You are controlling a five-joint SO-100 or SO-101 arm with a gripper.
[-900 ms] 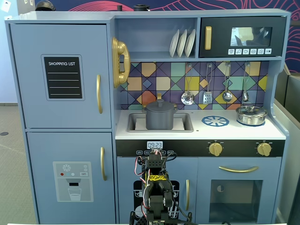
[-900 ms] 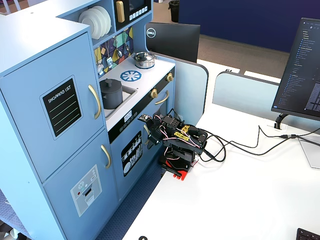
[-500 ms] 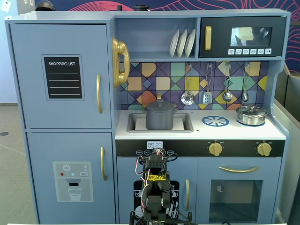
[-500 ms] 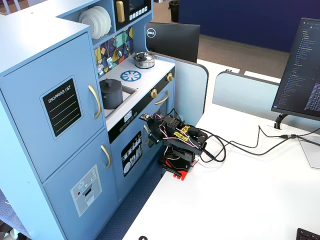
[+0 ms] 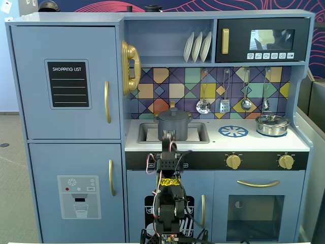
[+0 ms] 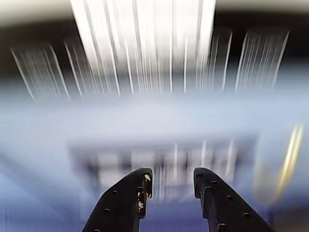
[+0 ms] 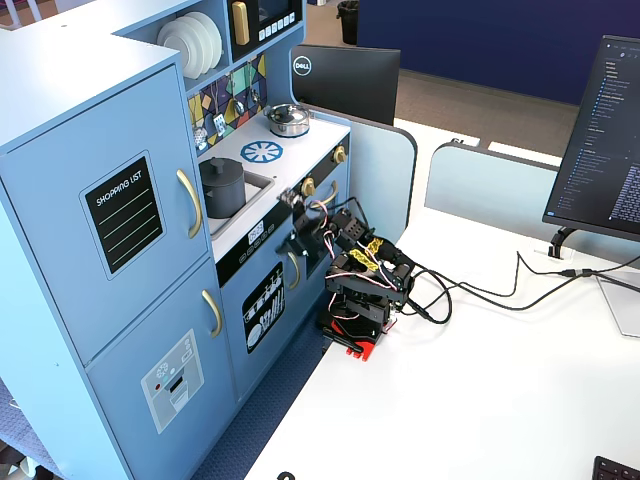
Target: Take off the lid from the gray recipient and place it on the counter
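Observation:
The gray recipient (image 5: pixel 173 128) stands in the sunken sink of the white counter (image 5: pixel 244 143), with the dark-gray lid (image 5: pixel 173 114) on it. Both also show in a fixed view from the side, the recipient (image 7: pixel 222 190) with the lid (image 7: pixel 220 166) on top. My gripper (image 5: pixel 167 137) is raised in front of the counter's front edge, just before the recipient and apart from it, as the side view (image 7: pixel 296 205) shows. The wrist view is motion-blurred. There my gripper (image 6: pixel 171 181) is open and empty, and its black fingertips (image 6: pixel 141 188) stand apart.
A shiny silver pot (image 5: pixel 272 124) sits at the counter's right end, beside the blue burner print (image 5: pixel 233 131). Utensils (image 5: pixel 224 99) hang on the back wall. Gold knobs (image 5: pixel 233 161) line the front panel. Monitors (image 7: pixel 345 80) and cables (image 7: pixel 480 292) lie on the white desk.

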